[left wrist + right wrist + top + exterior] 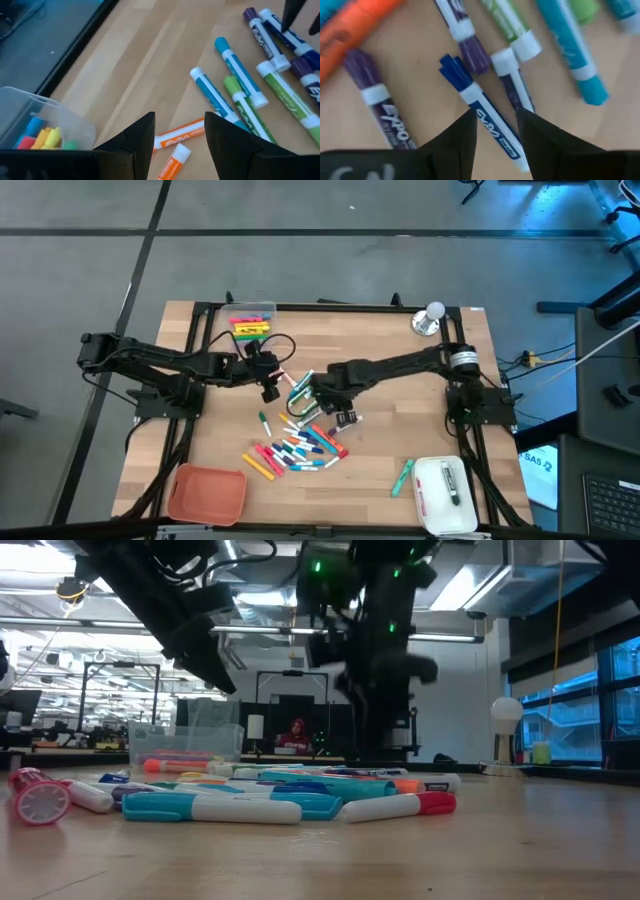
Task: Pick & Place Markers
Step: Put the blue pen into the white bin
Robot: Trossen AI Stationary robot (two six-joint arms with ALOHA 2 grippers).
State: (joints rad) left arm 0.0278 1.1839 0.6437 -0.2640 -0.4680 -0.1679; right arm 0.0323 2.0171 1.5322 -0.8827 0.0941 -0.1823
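Few markers sit in clear bin (253, 313) (most markers (295, 450) remain on counter (400, 420)); right claw (496, 131) straddles blue marker (485, 117), left claw (179, 137) apart, empty.

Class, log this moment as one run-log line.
right gripper: straddling blue marker, not gripped | left gripper: open over orange marker

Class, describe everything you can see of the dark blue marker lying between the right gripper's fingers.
The dark blue marker has a white barrel with a blue printed label and a dark blue cap. It lies flat on the pale wooden table, slanting across the right wrist view, its barrel end running between the two dark fingers of the right gripper. The jaws straddle it but whether they touch it cannot be told. A purple-capped marker lies close beside its cap, and another white marker runs alongside.
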